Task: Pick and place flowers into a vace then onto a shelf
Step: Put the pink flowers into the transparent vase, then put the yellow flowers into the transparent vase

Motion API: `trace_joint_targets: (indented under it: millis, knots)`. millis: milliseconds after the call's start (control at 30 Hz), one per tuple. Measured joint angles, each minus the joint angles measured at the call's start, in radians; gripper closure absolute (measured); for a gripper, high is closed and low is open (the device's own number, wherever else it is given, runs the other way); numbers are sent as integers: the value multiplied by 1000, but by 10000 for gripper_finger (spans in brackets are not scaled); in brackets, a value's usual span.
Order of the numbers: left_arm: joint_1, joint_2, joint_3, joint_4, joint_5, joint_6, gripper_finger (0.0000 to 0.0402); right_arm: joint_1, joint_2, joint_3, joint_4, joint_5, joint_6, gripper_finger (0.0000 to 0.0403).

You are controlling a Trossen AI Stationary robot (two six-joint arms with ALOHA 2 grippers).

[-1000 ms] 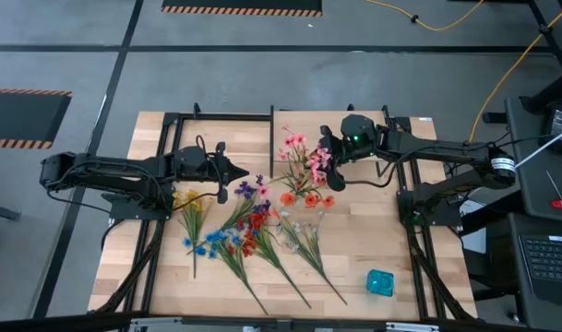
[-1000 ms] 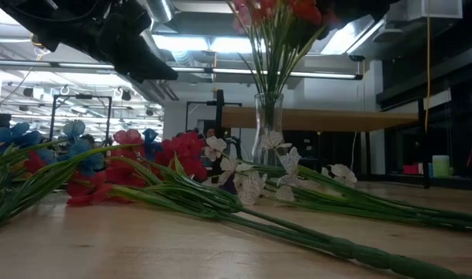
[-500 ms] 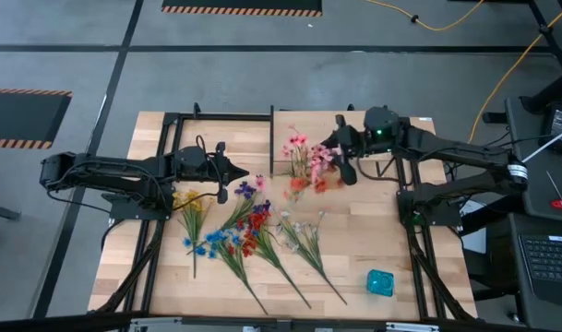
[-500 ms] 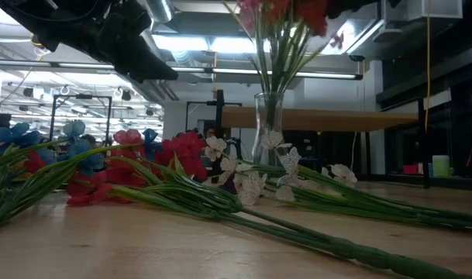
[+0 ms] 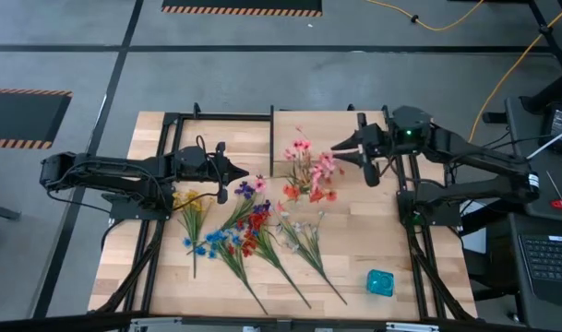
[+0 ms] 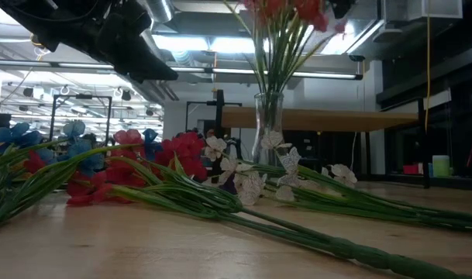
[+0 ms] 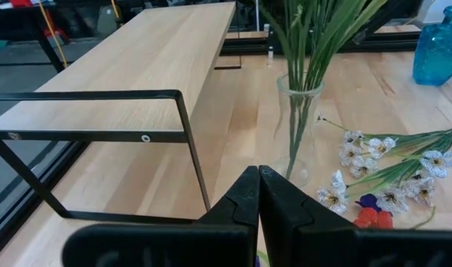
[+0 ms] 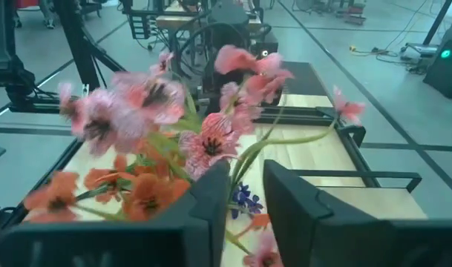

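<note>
table (image 5: 373, 235): butcher-block top, fills the centre of the high view; most of the job's material lies on its lower-left half.
shelf (image 7: 136, 67): pale board on black posts, upper left of the left wrist view; nothing on it. Shelf step not started.
loose flowers (image 5: 248, 235): several sprays lie flat left of centre in the high view — yellow, blue, red, purple, white. In the low view they sprawl across the foreground. All of these remain to be picked.
vase (image 7: 297, 126): clear glass, upright on the table, just beside the shelf's near end. Holds a bunch of green stems.
vase bunch (image 5: 308, 171): pink, red and orange blooms, centre of the high view, slightly above the middle. So some sprays are in, most are not.
right gripper (image 5: 365, 159): upper right of centre in the high view, just right of the bunch. Right wrist view shows its fingers (image 8: 203, 215) a little apart with pink and orange blooms close in front; I see nothing clamped between them. Whether a stem touches a pad, can't tell.
left gripper (image 5: 221, 175): left of centre, above the loose pile. Fingers pressed together, empty, pointing at the vase.
blue glass (image 5: 380, 282): lower right of the table, well apart from everything, unused.
progress: my read, early-to-mid. Loading partly done; rest of sprays, then the move to the shelf, outstanding.
</note>
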Motion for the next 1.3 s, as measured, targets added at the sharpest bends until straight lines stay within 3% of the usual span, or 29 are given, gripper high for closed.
trace_joint_targets:
  millis: [333,633,1067,1300]
  knots:
    - [0,0,0,0,-1,0,394,0,-27,-24,-16,0,-2,398]
    - [0,0,0,0,-2,0,393,1,-22,-25,-35,0,0,380]
    - [0,0,0,0,-3,0,396,1,-4,-26,-45,0,-78,397]
    - [0,0,0,0,-3,0,400,-4,-49,-175,94,14,-84,399]
